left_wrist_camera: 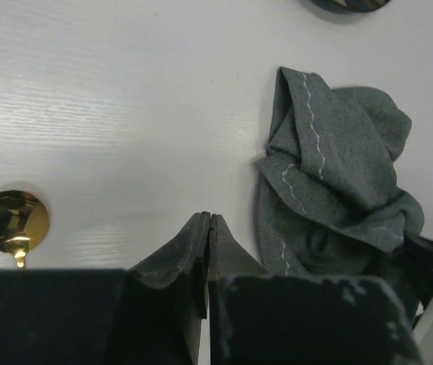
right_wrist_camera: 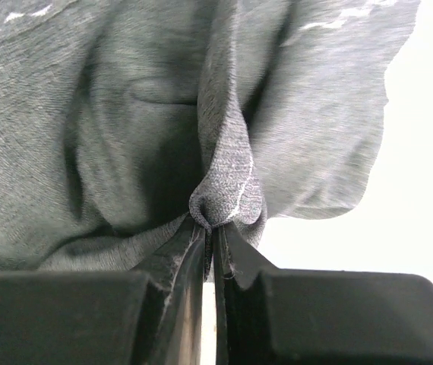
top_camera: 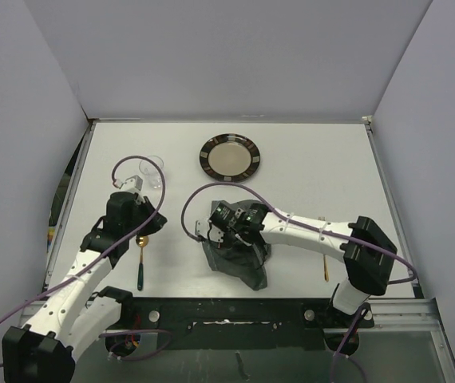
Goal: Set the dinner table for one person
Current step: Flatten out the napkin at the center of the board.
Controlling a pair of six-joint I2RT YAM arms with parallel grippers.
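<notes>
The white dinner table [top_camera: 315,167] carries a crumpled dark grey stitched placemat [top_camera: 243,259] near its front middle. My right gripper [top_camera: 231,235] is shut on a raised fold of that placemat [right_wrist_camera: 224,194], the cloth pinched between its tips [right_wrist_camera: 215,228]. My left gripper [top_camera: 154,225] hovers left of the cloth, shut with nothing between its fingers [left_wrist_camera: 210,219]. The left wrist view shows the placemat [left_wrist_camera: 338,190] bunched to the right of the jaws and apart from them. A gold-bowled spoon [top_camera: 141,259] with a dark handle lies just below the left gripper, its bowl [left_wrist_camera: 13,220] to the left of the jaws.
A dark-rimmed plate [top_camera: 229,157] sits at the back middle, with a clear glass [top_camera: 154,171] to its left. A thin gold utensil [top_camera: 325,267] lies near the front right, under the right arm. A dark rail [top_camera: 235,315] runs along the near edge.
</notes>
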